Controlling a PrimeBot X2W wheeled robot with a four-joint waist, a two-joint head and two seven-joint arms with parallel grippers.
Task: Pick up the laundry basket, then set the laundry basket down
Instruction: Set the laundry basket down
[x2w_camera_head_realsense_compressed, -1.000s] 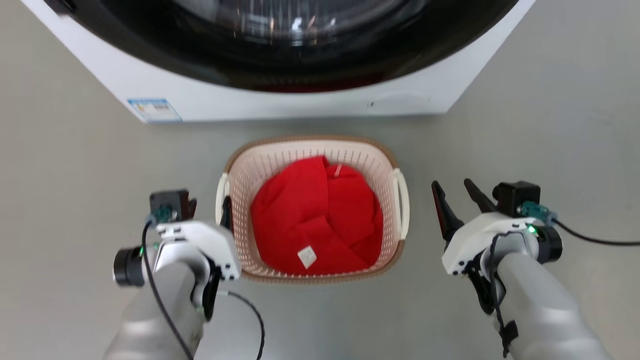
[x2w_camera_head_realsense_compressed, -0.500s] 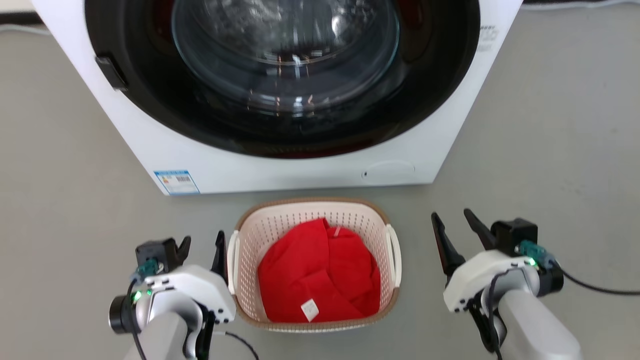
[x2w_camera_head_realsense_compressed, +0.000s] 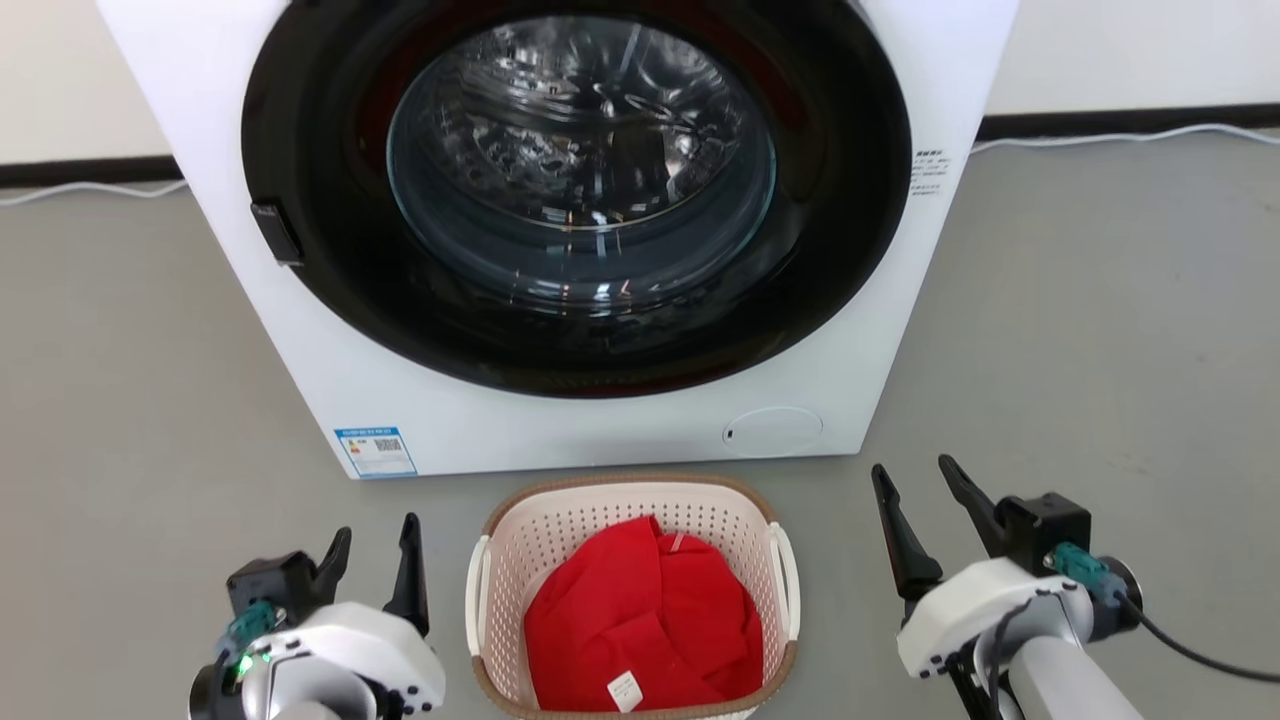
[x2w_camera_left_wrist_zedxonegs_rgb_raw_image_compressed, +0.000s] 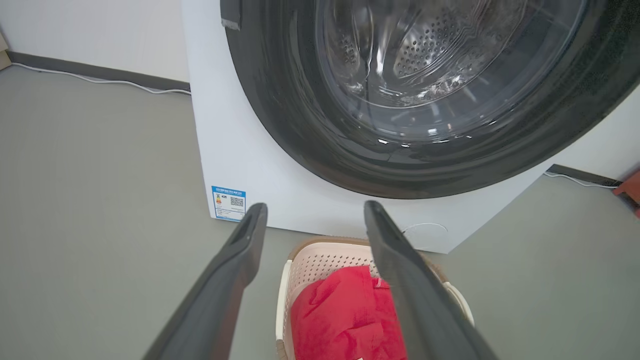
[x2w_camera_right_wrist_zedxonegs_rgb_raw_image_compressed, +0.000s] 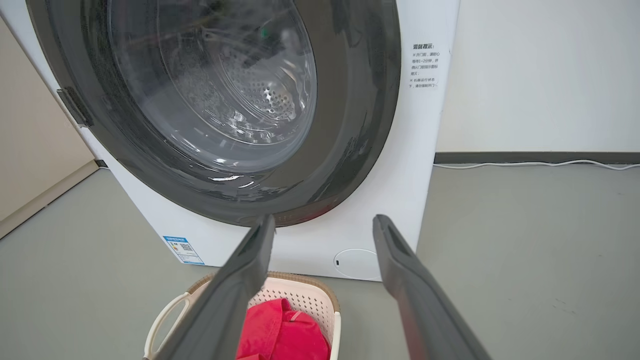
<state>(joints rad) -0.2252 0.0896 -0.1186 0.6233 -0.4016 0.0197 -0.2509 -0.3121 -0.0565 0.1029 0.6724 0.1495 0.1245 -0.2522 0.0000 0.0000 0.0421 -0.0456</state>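
Washing machine (x2w_camera_head_realsense_compressed: 580, 200): white front-loader, round dark glass door, on grey floor (x2w_camera_head_realsense_compressed: 1100, 350).
Laundry basket (x2w_camera_head_realsense_compressed: 560, 530): upright on floor just in front of machine, below door.
Red garment (x2w_camera_head_realsense_compressed: 645, 620): heaped inside basket, white tag (x2w_camera_head_realsense_compressed: 625, 688) on top.
Left gripper (x2w_camera_head_realsense_compressed: 375, 530): in front of machine's lower left corner, near basket's left handle, fingers spread, holding nothing.
Right gripper (x2w_camera_head_realsense_compressed: 912, 468): in front of machine's lower right corner, apart from basket, fingers spread, empty.
Blue sticker (x2w_camera_head_realsense_compressed: 375, 452): on machine's lower left front.

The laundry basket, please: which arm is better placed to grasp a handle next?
Probably left: the open left gripper sits nearer its side handle of the laundry basket than the open right gripper does.
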